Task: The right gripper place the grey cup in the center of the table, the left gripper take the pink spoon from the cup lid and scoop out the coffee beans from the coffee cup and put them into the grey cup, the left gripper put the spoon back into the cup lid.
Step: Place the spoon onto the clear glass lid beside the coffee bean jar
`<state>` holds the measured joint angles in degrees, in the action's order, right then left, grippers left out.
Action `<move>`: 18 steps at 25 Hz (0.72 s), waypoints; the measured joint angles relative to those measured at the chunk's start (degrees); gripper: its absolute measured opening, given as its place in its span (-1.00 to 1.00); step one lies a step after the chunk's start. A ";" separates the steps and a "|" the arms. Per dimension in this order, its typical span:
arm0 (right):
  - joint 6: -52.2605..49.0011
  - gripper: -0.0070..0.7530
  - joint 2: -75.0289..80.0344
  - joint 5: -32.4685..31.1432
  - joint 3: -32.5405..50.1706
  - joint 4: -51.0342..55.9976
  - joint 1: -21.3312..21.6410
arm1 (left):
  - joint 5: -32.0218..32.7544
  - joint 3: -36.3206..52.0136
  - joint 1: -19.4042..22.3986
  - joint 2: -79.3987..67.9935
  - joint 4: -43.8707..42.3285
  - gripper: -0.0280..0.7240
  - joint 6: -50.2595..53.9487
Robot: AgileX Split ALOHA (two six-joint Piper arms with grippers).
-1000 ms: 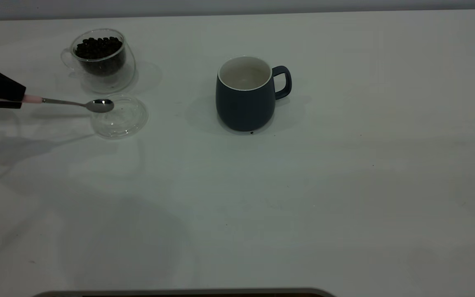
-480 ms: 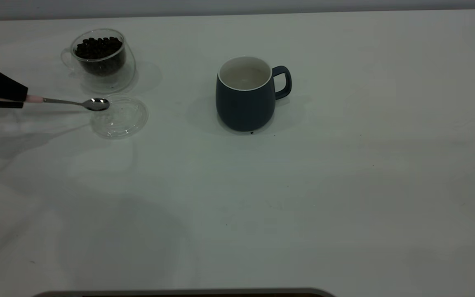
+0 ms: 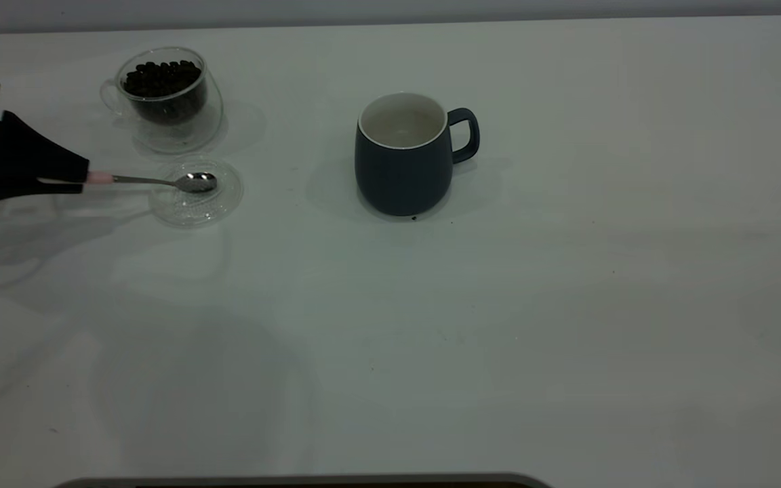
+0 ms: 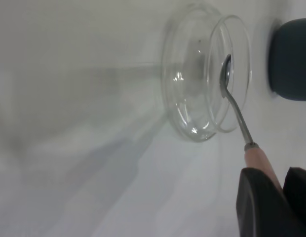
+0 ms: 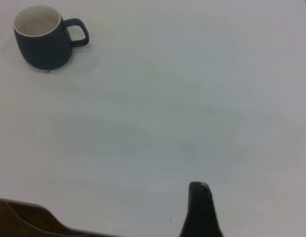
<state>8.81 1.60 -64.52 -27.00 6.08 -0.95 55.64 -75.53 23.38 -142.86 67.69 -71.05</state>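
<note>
Pink handle: the pink spoon (image 3: 160, 180) is clamped by its handle in the left gripper (image 3: 82, 180), fingers closed tight on it; bowl sits over the cup lid (image 3: 224, 200), empty as far as I can tell.
Lid: clear, shallow, light; likely to skid or tip if the spoon bowl presses its rim.
Release risk: handle overhangs the lid edge; letting go here may let the spoon lever out onto the table (image 3: 567, 305).
Grey cup (image 3: 404, 156): mid-table, no beans visible inside.
Coffee cup (image 3: 167, 95): behind lid, coffee beans (image 3: 162, 76) heaped.
Right gripper (image 5: 200, 210): parked, well apart from the mug; finger state unclear.
</note>
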 joint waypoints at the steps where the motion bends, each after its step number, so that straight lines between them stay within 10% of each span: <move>1: 0.00 0.57 0.00 0.00 0.00 0.00 0.00 | -0.20 0.00 -0.23 -0.17 0.14 -0.60 -0.04; 18: -0.05 0.57 0.00 0.00 0.00 0.00 0.00 | -1.00 0.00 -2.19 -2.75 3.66 -0.60 -0.70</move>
<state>8.76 1.60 -64.52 -27.00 6.08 -0.95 54.64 -75.53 21.19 -145.61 71.35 -71.76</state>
